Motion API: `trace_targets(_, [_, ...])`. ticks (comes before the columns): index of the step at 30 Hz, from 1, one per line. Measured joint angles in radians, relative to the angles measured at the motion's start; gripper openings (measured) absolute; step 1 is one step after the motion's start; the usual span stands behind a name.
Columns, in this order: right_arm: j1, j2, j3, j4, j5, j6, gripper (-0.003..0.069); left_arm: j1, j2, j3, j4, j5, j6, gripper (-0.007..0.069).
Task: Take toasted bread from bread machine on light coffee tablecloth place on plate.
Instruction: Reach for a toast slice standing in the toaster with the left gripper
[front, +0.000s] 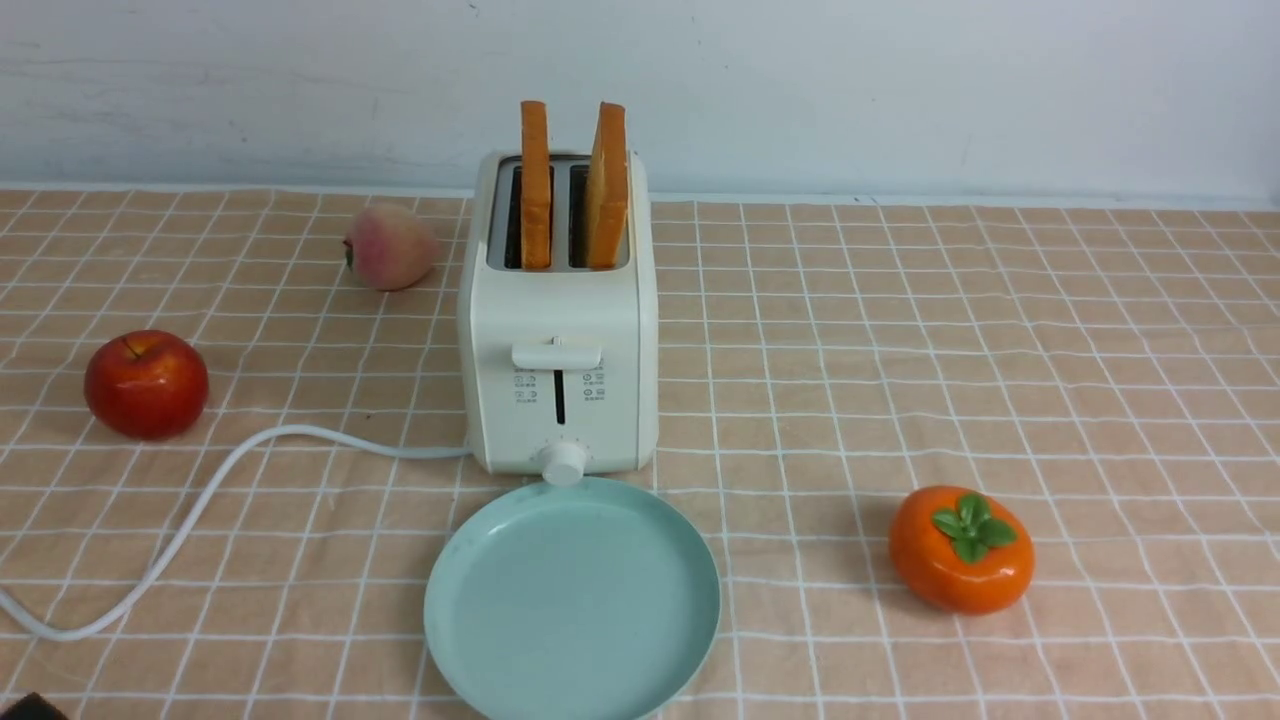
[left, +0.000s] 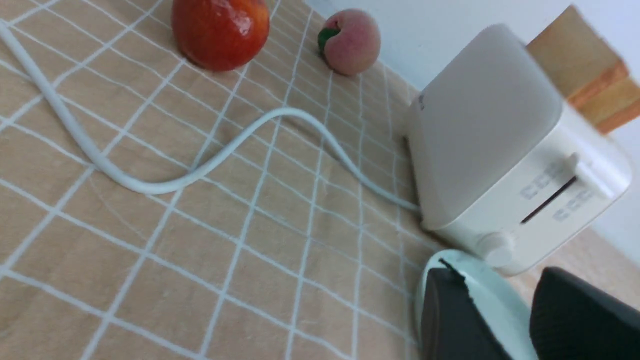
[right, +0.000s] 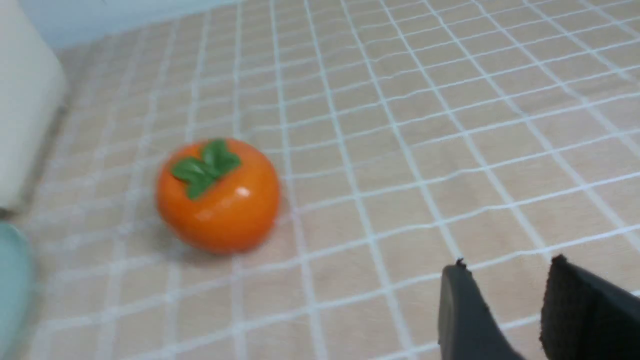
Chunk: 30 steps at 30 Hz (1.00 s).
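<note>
In the front view, the toaster (front: 560, 370) stands upright a little left of the upper middle of the frame, with its lever (front: 556, 356) high on the front, above the slit. Two slices of toast stick up from its slots: the left slice (front: 536, 190) stands nearly straight, while the right slice (front: 607, 190) leans slightly. The plate (front: 575, 600) lies bare at the lower middle, just in front of the toaster, on the tan tablecloth (front: 800, 400) with white grid lines.

A red apple (front: 147, 384) sits at the left of the frame, and a peach (front: 391, 246) at the upper left, near the toaster. A persimmon (front: 961, 549) with green leaves sits at the lower right, apart from the plate. The white cord (front: 215, 485) curves from the toaster to the left edge.

In the wrist views, the left gripper (left: 492, 295) has its fingers spread with nothing between them, and the right gripper (right: 505, 280) is likewise spread and holds nothing.
</note>
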Motion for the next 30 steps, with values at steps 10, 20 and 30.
trace_targets(10, [0.000,0.000,0.003,0.496,-0.252,0.178,0.0239,0.000,0.000,0.000,-0.234,-0.250,-0.020,0.0190])
trace_targets(20, [0.021,0.012,-0.235,0.463,-0.111,0.102,0.0188,0.000,0.009,-0.257,-0.286,-0.177,0.030,-0.0014])
trace_targets(30, [0.032,0.514,-0.830,0.329,0.612,-0.205,-0.0017,0.000,0.636,-0.865,-0.088,0.715,0.195,-0.0014])
